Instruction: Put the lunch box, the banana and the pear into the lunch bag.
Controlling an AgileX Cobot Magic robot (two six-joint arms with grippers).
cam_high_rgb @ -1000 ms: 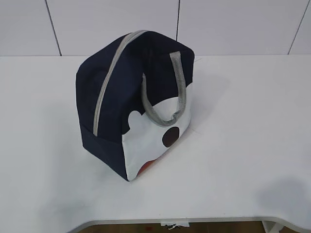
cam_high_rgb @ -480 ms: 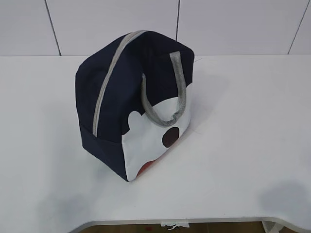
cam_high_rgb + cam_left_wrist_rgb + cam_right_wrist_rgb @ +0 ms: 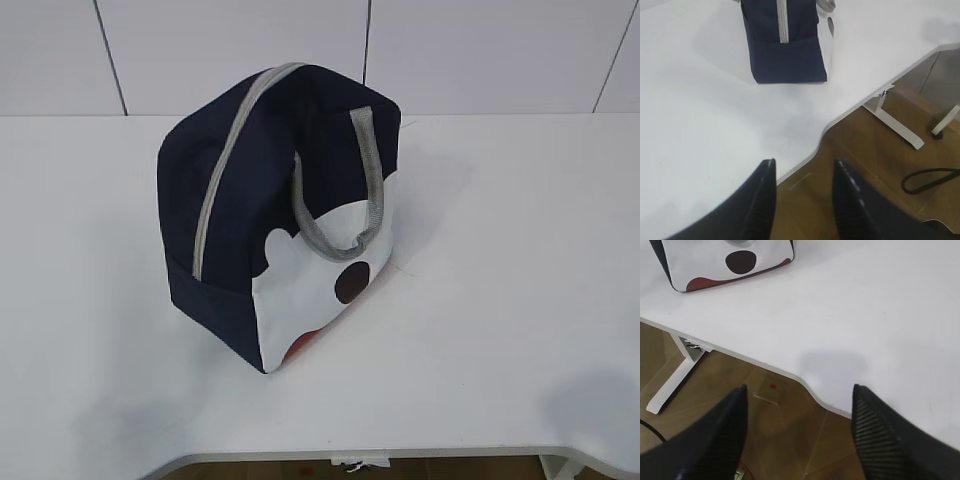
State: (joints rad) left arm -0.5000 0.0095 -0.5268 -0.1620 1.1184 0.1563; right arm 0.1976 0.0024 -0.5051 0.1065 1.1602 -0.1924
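The lunch bag [image 3: 270, 200] stands upright on the white table [image 3: 500, 250]. It is navy with a grey zipper [image 3: 225, 160] run shut over its top and a grey strap handle [image 3: 372, 170] hanging on the white panel with the dark-red dot. The lunch box, the banana and the pear are out of view. Neither gripper shows in the exterior view. My left gripper [image 3: 805, 164] hangs open and empty over the table's front edge, well short of the lunch bag [image 3: 785, 50]. My right gripper [image 3: 800, 388] is wide open and empty, also at the front edge, with the lunch bag [image 3: 725, 260] far off.
The table's curved front edge [image 3: 840, 120] drops to a wooden floor. White table legs [image 3: 890, 117] and a black cable [image 3: 930, 177] lie below. A small floor plate with a red dot [image 3: 771, 389] sits under the right gripper. A panelled wall [image 3: 450, 50] backs the table.
The bag stays put. Only faint shadows near the table's front corners shift a little.
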